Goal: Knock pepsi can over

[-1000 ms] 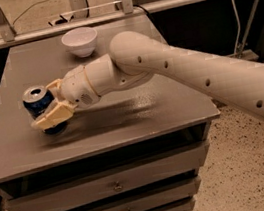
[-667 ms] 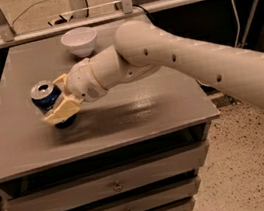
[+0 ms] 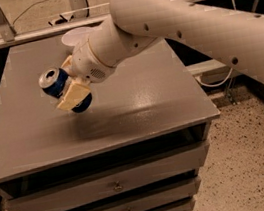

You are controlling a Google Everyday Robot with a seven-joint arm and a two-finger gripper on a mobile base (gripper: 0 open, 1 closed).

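Note:
The pepsi can point(image 3: 57, 84) is dark blue with a silver top. It is tilted, its top leaning up and to the left, over the left part of the grey table point(image 3: 151, 99). My gripper point(image 3: 66, 86) is shut on the can: one tan finger point(image 3: 73, 96) lies across its front, and the other shows just behind it. The can's bottom point(image 3: 83, 105) shows below the front finger. The bottom is clear of the table. The white arm reaches in from the upper right.
A white bowl point(image 3: 73, 36) stands at the back of the table, partly hidden behind the arm. The table has drawers point(image 3: 116, 186) below its front edge. A metal rail point(image 3: 18, 38) runs behind the table. Speckled floor lies to the right.
The can stood upright on the table in the gripper. Now it is tilted, top to the left, and arm and gripper sit higher and further right in the view.

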